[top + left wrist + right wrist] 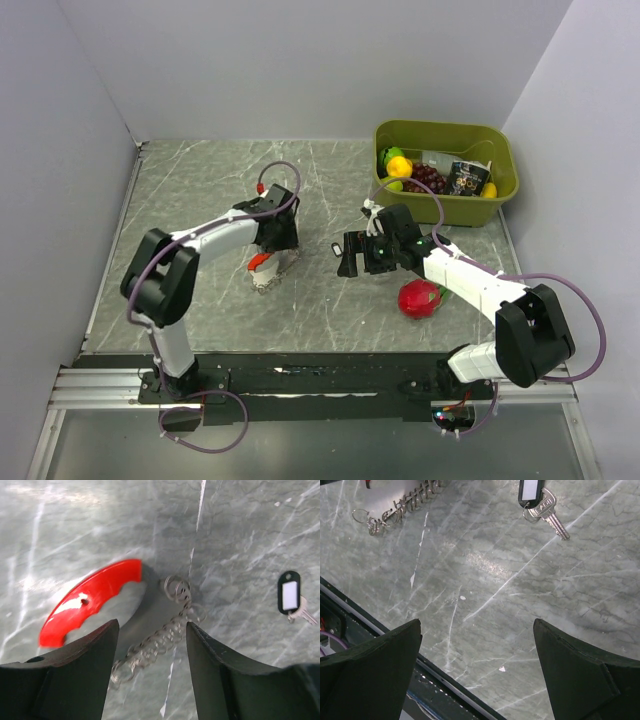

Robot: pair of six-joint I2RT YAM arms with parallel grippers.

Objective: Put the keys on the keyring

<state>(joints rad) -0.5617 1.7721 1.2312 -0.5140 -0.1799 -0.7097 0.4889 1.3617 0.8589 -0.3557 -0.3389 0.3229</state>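
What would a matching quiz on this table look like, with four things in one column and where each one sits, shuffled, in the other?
Things:
1 red handle
2 key
3 red fruit
4 green bin

Places:
A far right corner
B beside the right arm
C on a black tag
D by the chain of rings at the left gripper

Pairs: 1-D, 2-C, 3-B, 4-A
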